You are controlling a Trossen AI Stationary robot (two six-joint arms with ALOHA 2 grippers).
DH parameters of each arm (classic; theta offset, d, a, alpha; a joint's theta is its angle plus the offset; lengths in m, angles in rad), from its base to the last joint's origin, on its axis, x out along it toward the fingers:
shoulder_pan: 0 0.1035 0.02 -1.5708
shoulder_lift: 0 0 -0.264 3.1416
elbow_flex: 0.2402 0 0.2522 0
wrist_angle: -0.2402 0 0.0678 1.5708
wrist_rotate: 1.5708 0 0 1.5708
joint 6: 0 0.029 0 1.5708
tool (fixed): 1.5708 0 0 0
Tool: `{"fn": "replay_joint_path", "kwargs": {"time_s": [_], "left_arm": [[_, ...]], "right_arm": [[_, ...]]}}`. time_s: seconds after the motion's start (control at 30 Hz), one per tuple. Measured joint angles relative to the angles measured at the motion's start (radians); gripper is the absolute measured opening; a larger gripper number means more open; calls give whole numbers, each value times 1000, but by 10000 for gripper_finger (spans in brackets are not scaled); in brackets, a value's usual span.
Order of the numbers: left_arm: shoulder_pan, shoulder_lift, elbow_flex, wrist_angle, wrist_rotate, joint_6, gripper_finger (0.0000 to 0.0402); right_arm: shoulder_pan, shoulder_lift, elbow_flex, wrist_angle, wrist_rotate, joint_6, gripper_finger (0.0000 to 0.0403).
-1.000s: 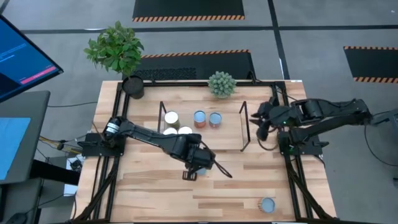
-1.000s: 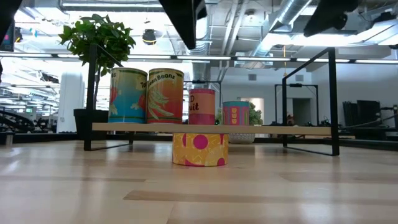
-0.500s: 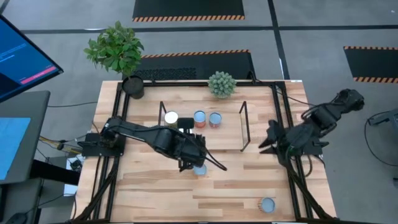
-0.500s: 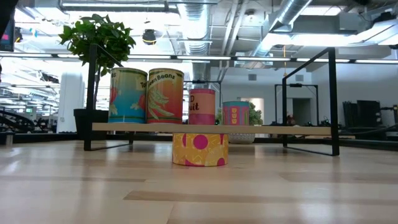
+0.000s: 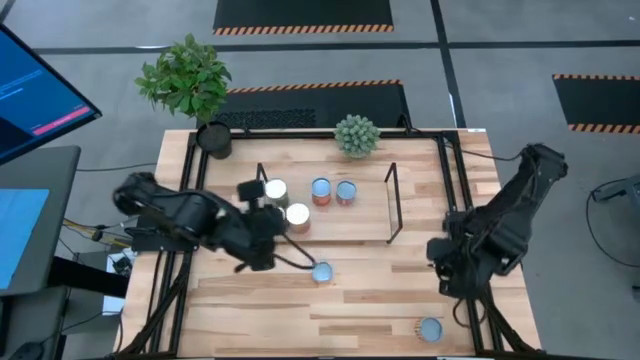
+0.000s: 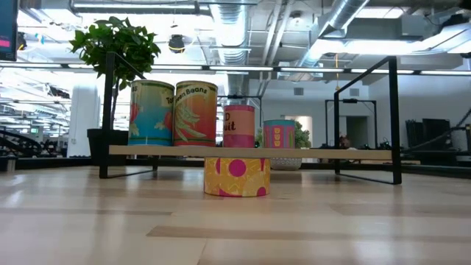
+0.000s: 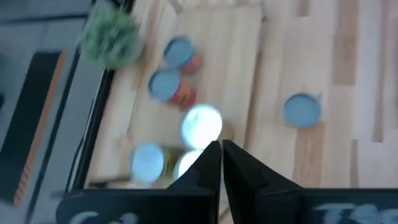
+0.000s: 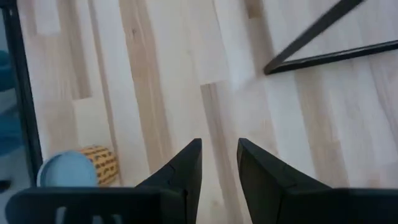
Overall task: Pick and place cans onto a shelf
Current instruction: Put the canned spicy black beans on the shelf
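Observation:
The shelf (image 5: 330, 205) is a light-wood board with black wire ends (image 5: 393, 200). Several cans stand on it (image 5: 320, 190), (image 6: 194, 112). One yellow-and-pink can (image 5: 322, 272) stands on its base on the table in front of the shelf (image 6: 236, 177). Another blue-topped can (image 5: 430, 328) stands near the front right corner. My left gripper (image 5: 266, 240) is shut and empty, high above the table left of the lone can (image 7: 303, 111). My right gripper (image 5: 447, 268) is slightly open and empty, pointing down at bare table beside the yellow-sided can (image 8: 74, 168).
A black plant pot (image 5: 214, 138) stands at the far left corner and a small green plant (image 5: 356, 134) at the far edge behind the shelf. Black frame rails run along the table's left and right edges (image 5: 465, 215).
My left gripper has risen and drawn back from above the yellow-and-pink can toward the table's left edge; the can stays standing on the table. My right arm has swung from beside the shelf's right end toward the near edge and now points down.

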Motion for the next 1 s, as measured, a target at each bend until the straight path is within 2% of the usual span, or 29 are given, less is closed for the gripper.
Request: {"fn": "replay_joint_path", "kwargs": {"time_s": [0.1, 0.2, 0.3, 0.43, 0.57, 0.77, 1.0], "left_arm": [[-16, -115, -176, 25, -9, -125, 7], [-24, -221, -352, 174, 1, -182, 6], [-28, -306, -496, 394, -2, -172, 7], [-28, -367, -641, 602, 5, -98, 7], [-28, -395, -723, 618, 22, -96, 6], [-29, -406, -745, 622, 44, -98, 6], [-24, -423, -745, 622, -23, -29, 6]], "right_arm": [[33, 22, -51, 61, 2, 70, 127], [57, 23, -123, 215, -54, 129, 127], [72, 30, -174, 382, -122, 139, 127], [91, 94, -190, 392, -183, 94, 127], [102, 167, -190, 399, -233, 119, 128], [45, 203, -190, 572, -441, 116, 143], [24, 225, -188, 604, -414, 73, 168]]}}
